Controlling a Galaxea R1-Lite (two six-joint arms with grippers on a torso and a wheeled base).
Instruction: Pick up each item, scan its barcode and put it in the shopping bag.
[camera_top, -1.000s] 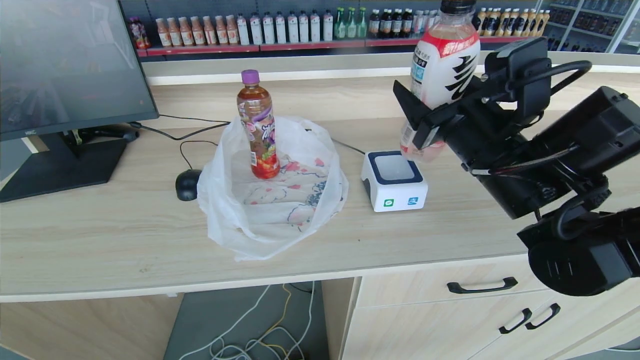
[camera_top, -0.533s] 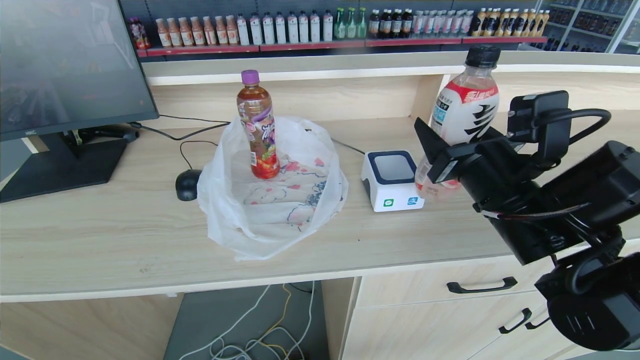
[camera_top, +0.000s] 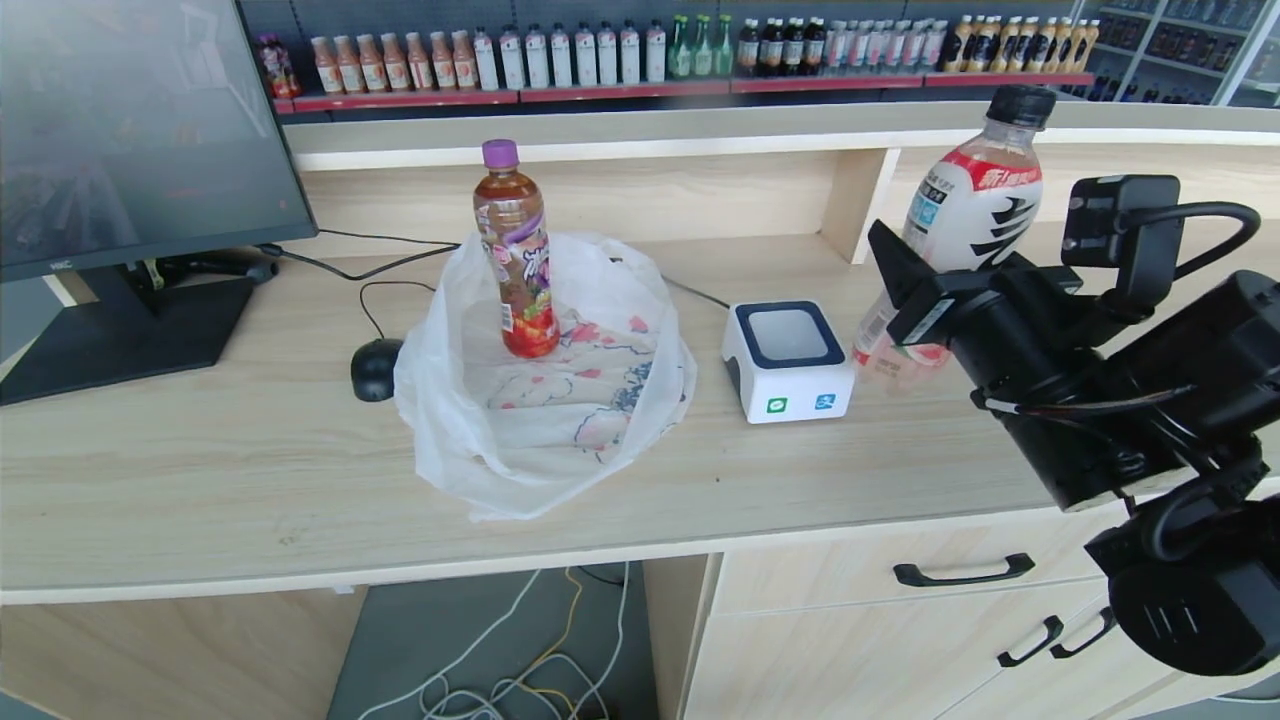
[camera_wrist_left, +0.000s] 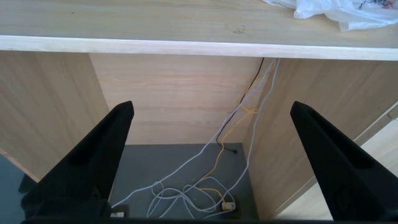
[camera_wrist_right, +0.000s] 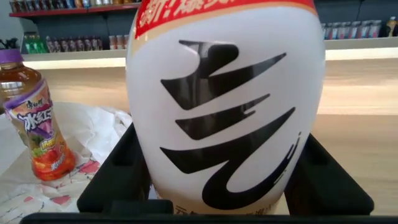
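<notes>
I had the white bottle (camera_top: 968, 225) in the right gripper (camera_top: 930, 295) just beside the scanner (camera_top: 787, 362).
Nearest me, the left gripper (camera_wrist_left: 211, 162) hung below the front edge of the counter (camera_top: 250, 470), its fingers (camera_wrist_left: 93, 162) spread wide apart with nothing between them and loose cables (camera_wrist_left: 205, 186) on the floor beyond. On the counter the shopping bag (camera_top: 560, 420) lay slumped with its mouth wide, and the tea bottle (camera_top: 517, 250) stood upright inside it. The scanner sat just to the bag's right, window facing up. On the scanner's right side, the right gripper's fingers were clamped on the lower half of the white bottle, which tilted with its cap away from the scanner; I could not tell whether its base touched the wood. A mouse (camera_top: 376, 368) lay left of the bag and a monitor (camera_top: 140, 130) stood farther left. Rows of bottles lined the shelf (camera_top: 620, 92) at the back.
</notes>
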